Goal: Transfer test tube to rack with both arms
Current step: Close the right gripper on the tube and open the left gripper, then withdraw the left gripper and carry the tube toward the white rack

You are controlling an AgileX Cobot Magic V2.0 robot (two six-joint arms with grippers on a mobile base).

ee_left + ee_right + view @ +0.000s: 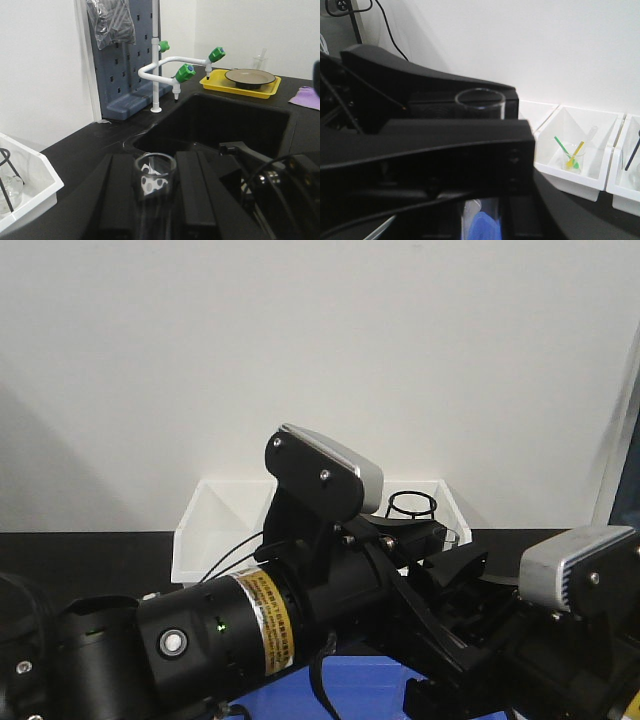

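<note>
The test tube (pixel 155 175) is clear glass with an open round rim. It stands between the two black fingers of my left gripper (pixel 155 160), which is shut on it. In the right wrist view the tube's rim (pixel 480 100) rises behind the left gripper's black body (pixel 445 155). Lower down the tube sits in the narrow gap of my right gripper (pixel 481 217), whose fingers close against it. In the front view the left arm (pixel 250 625) and the right arm's wrist module (pixel 580 565) meet low at the right. A white patch with dark dots shows through the glass; the rack is otherwise hidden.
White open bins (pixel 215 515) stand against the wall; one (pixel 600 182) holds a small beaker with green and yellow sticks (pixel 572 155). A black sink (pixel 225 120), a white faucet (pixel 172 72), a yellow tray (pixel 240 87) and a blue pegboard (pixel 125 65) lie ahead. A blue object (pixel 350 680) lies below the arms.
</note>
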